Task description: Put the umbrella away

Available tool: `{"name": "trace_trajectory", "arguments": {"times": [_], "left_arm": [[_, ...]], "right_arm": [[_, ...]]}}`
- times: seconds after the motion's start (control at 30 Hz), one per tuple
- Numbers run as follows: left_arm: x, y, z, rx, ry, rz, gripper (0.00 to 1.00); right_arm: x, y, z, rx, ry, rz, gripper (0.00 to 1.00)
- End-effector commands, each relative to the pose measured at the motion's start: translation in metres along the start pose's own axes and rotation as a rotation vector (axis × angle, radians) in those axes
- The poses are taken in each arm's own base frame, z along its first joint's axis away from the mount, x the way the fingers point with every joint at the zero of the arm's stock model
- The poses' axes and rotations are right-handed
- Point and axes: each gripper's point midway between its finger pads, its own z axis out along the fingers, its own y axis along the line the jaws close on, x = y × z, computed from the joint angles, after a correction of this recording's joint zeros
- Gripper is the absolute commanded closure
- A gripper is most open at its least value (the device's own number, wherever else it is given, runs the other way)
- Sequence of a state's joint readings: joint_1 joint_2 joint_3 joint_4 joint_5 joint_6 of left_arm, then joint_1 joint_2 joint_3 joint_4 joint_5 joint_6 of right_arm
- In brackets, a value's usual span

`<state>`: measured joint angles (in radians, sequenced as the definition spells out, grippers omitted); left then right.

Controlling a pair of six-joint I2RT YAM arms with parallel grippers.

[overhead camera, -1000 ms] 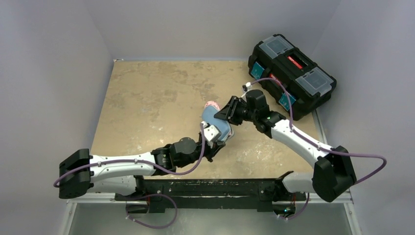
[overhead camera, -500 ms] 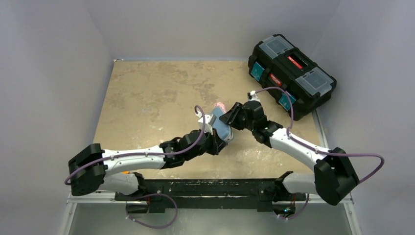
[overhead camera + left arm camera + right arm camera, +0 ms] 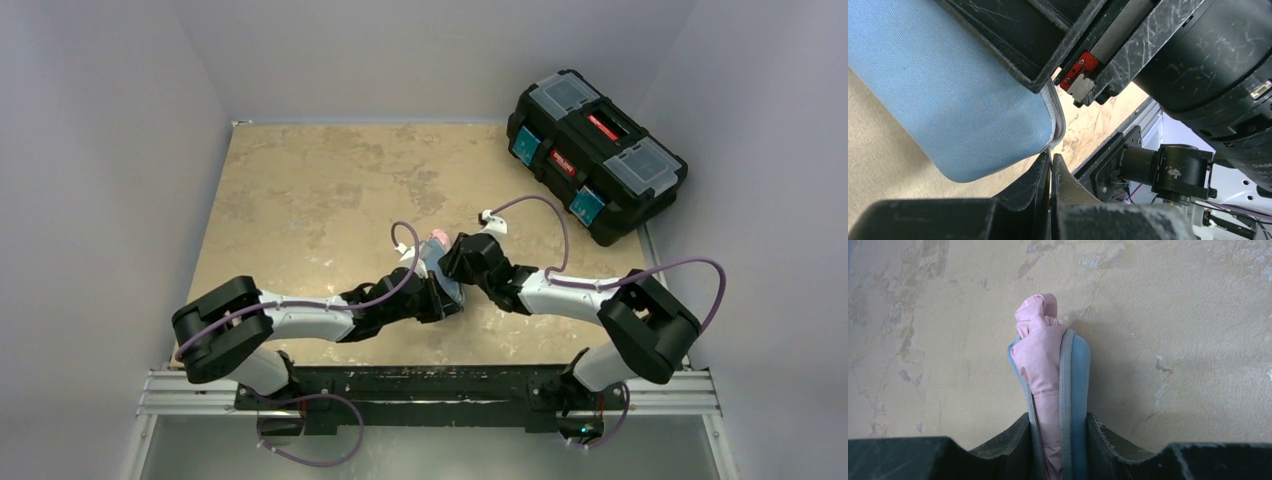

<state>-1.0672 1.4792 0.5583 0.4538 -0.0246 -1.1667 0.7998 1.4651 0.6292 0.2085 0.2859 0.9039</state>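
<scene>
The pink umbrella (image 3: 1038, 347), folded, lies between the two halves of a blue case with a grey zip rim (image 3: 1079, 375); its bunched pink end sticks out of the far end of the case (image 3: 437, 237). My right gripper (image 3: 1059, 440) is shut on the case from both sides, pressing the halves onto the umbrella. In the left wrist view my left gripper (image 3: 1050, 159) is shut, its tips touching the grey rim at the case's near corner (image 3: 1057, 131). What, if anything, sits between those tips does not show. Both grippers meet at the table's middle (image 3: 447, 280).
A black toolbox with clear lid pockets (image 3: 597, 155) stands at the back right, past the table's corner. The tan worn tabletop (image 3: 320, 190) stretches left and back. The black base rail (image 3: 430, 385) runs along the near edge. Grey walls enclose three sides.
Both arms have drawn the case and umbrella nearer and lower over the table. The right arm has folded low and the left gripper has come down too.
</scene>
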Motion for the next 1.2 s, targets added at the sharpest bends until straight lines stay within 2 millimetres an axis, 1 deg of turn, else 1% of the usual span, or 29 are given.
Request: {"name": "trace_trajectory", "arguments": {"times": [0.0, 0.07, 0.1, 0.17, 0.2, 0.27, 0.33, 0.37, 0.43, 0.53, 0.63, 0.7, 0.77, 0.8, 0.83, 0.87, 0.93, 1.0, 1.03, 1.1, 1.17], "left_arm": [[-0.049, -0.090, -0.022, 0.288, -0.127, -0.034, 0.97], [-0.048, -0.086, -0.026, 0.250, -0.115, -0.001, 0.83], [-0.044, -0.080, -0.029, 0.218, -0.097, 0.018, 0.75], [-0.041, -0.069, -0.037, 0.169, -0.080, 0.054, 0.61], [-0.040, -0.064, -0.045, 0.145, -0.073, 0.069, 0.46], [-0.041, -0.054, -0.060, 0.081, -0.052, 0.109, 0.27], [-0.045, -0.036, -0.078, -0.019, -0.040, 0.145, 0.22], [-0.047, -0.027, -0.088, -0.066, -0.043, 0.164, 0.21], [-0.056, -0.014, -0.110, -0.117, -0.093, 0.175, 0.20], [-0.073, -0.010, -0.139, -0.121, -0.181, 0.185, 0.19], [-0.089, -0.022, -0.167, -0.074, -0.261, 0.231, 0.11], [-0.102, -0.034, -0.185, -0.039, -0.313, 0.244, 0.07], [-0.112, -0.053, -0.200, 0.045, -0.351, 0.255, 0.02], [-0.119, -0.063, -0.206, 0.096, -0.372, 0.260, 0.01], [-0.122, -0.075, -0.210, 0.158, -0.370, 0.272, 0.01], [-0.124, -0.089, -0.215, 0.218, -0.361, 0.291, 0.00], [-0.132, -0.111, -0.226, 0.285, -0.361, 0.342, 0.00], [-0.138, -0.133, -0.236, 0.343, -0.364, 0.408, 0.00], [-0.141, -0.144, -0.239, 0.370, -0.360, 0.434, 0.00], [-0.146, -0.161, -0.239, 0.416, -0.350, 0.469, 0.00], [-0.151, -0.178, -0.238, 0.475, -0.353, 0.483, 0.00]], "right_arm": [[0.016, -0.008, 0.003, 0.059, 0.017, -0.021, 1.00], [0.011, -0.003, 0.000, 0.048, 0.011, -0.018, 1.00], [0.009, 0.003, -0.002, 0.030, 0.015, -0.017, 1.00], [0.002, 0.015, -0.007, -0.010, 0.008, -0.017, 1.00], [-0.004, 0.020, -0.010, -0.025, -0.002, -0.026, 1.00], [-0.016, 0.032, -0.017, -0.058, -0.017, -0.029, 1.00], [-0.031, 0.044, -0.024, -0.095, -0.032, -0.023, 1.00], [-0.042, 0.053, -0.032, -0.129, -0.049, -0.012, 1.00], [-0.062, 0.068, -0.045, -0.182, -0.078, 0.005, 1.00], [-0.090, 0.092, -0.066, -0.288, -0.112, 0.023, 1.00], [-0.114, 0.117, -0.089, -0.415, -0.126, 0.045, 1.00], [-0.127, 0.136, -0.110, -0.522, -0.139, 0.057, 1.00], [-0.141, 0.155, -0.135, -0.642, -0.158, 0.073, 1.00], [-0.149, 0.164, -0.150, -0.709, -0.172, 0.081, 1.00], [-0.156, 0.173, -0.166, -0.780, -0.188, 0.090, 1.00], [-0.163, 0.184, -0.184, -0.872, -0.211, 0.094, 1.00], [-0.173, 0.200, -0.223, -1.041, -0.270, 0.090, 1.00], [-0.183, 0.210, -0.259, -1.181, -0.337, 0.082, 1.00], [-0.186, 0.214, -0.272, -1.228, -0.359, 0.078, 1.00], [-0.192, 0.219, -0.289, -1.286, -0.392, 0.064, 1.00], [-0.194, 0.224, -0.301, -1.333, -0.398, 0.051, 1.00]]}}
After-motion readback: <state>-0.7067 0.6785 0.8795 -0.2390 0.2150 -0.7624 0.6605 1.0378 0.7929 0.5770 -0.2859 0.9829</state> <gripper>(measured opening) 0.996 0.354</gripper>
